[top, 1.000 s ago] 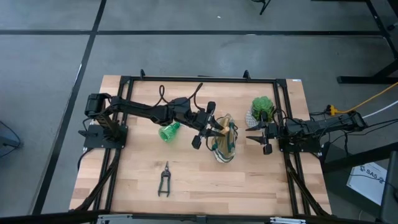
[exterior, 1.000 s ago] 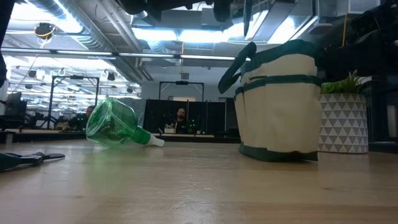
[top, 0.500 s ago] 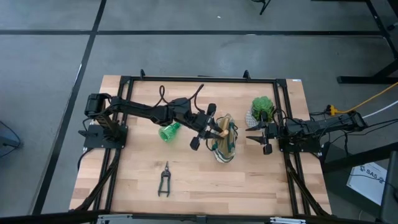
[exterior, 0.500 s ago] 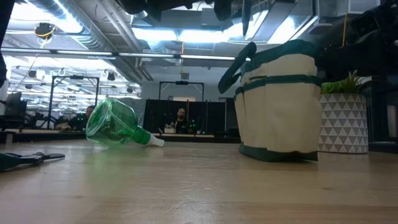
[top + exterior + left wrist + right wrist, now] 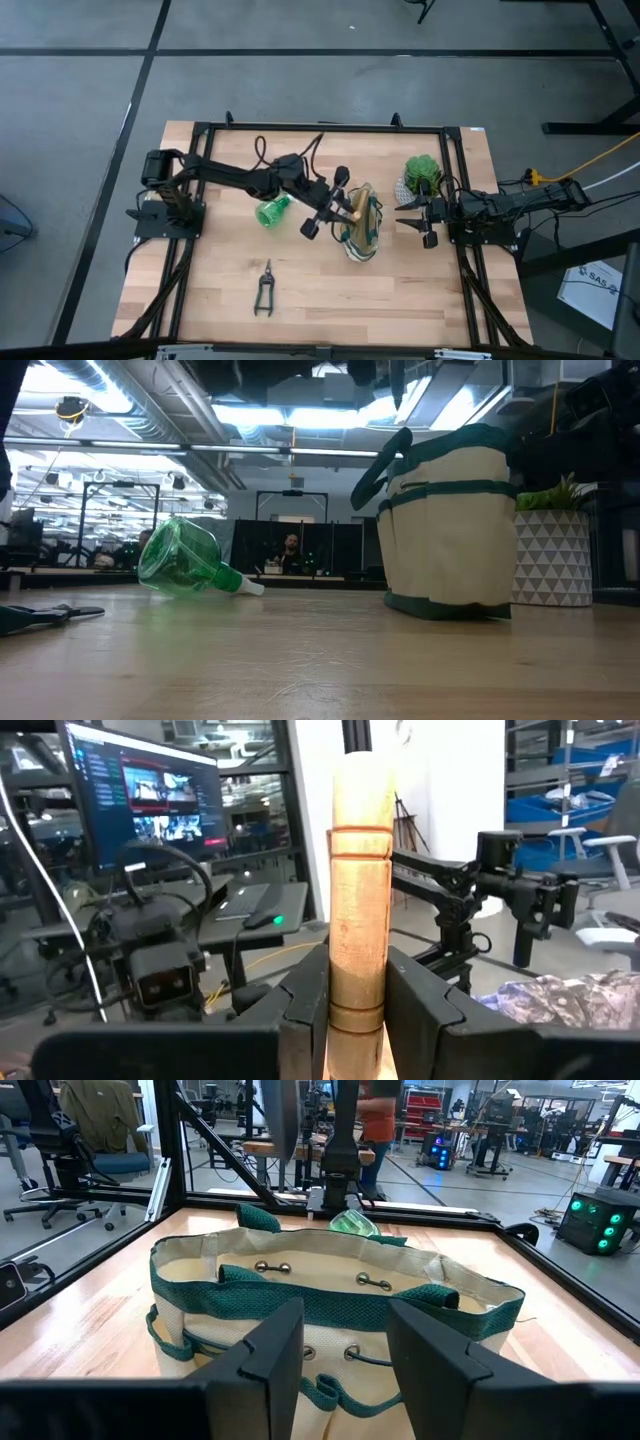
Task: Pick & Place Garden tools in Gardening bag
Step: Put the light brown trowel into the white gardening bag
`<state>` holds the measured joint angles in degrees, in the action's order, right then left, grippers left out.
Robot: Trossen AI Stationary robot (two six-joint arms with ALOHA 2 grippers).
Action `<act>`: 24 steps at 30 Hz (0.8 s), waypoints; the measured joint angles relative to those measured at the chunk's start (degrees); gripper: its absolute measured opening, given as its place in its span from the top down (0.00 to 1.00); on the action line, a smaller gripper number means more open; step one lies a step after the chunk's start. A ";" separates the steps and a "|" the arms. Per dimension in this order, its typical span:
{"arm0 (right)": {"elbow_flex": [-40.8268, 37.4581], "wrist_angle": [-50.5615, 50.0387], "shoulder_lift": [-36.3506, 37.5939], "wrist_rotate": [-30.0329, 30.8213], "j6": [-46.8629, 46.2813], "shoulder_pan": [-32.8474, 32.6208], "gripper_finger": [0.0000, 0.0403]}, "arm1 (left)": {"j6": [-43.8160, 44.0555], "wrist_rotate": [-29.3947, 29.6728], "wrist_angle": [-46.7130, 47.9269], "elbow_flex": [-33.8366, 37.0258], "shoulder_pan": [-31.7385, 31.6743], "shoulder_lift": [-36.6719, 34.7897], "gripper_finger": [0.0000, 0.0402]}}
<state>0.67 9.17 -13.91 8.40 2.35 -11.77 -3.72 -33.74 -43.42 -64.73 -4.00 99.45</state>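
L tool (image 5: 322, 207) sits above the light wooden tabletop (image 5: 220, 270), fingers (image 5: 305, 1010) clamped on the pale wooden handle of a garden hand tool (image 5: 359, 910); metal end not visible, so can't tell trowel or rake. In the high view the handle lies over the bag's open top, on the side twd the L arm.

Small beige fabric gardening bag w/ dark green trim & loop handles (image 5: 361, 232) stands upright just past the L tool and directly in front of the R tool (image 5: 424, 221). R tool fingers (image 5: 268, 1355) stand apart, nothing between them, aimed at the bag's side and near it.

Green translucent spray bottle (image 5: 271, 211) lies on its side on the tabletop, just behind the L tool under that arm's forearm; nozzle end rests on the wood in the low view (image 5: 189, 563).

Dark-handled pruning shears (image 5: 265, 288) lie flat, well apart from the L tool, twd the tabletop's near edge.

Green plant in white patterned pot (image 5: 419, 177) stands close beside the R tool, next to the bag.
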 joint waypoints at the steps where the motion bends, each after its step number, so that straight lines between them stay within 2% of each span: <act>1: -0.02 0.02 0.02 0.00 0.02 0.00 0.64 | -0.05 0.05 -0.64 0.06 0.14 0.68 0.84; 11: -0.01 0.00 0.02 0.00 0.01 0.00 0.64 | -0.05 3.00 -10.11 -0.24 -0.69 9.04 0.84; 24: 0.00 0.00 0.02 0.00 0.02 0.00 0.64 | 6.63 5.47 -10.88 -1.33 -2.53 15.10 0.84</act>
<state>0.67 9.17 -13.89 8.40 2.37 -11.77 2.91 -28.27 -54.30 -66.06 -6.52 114.54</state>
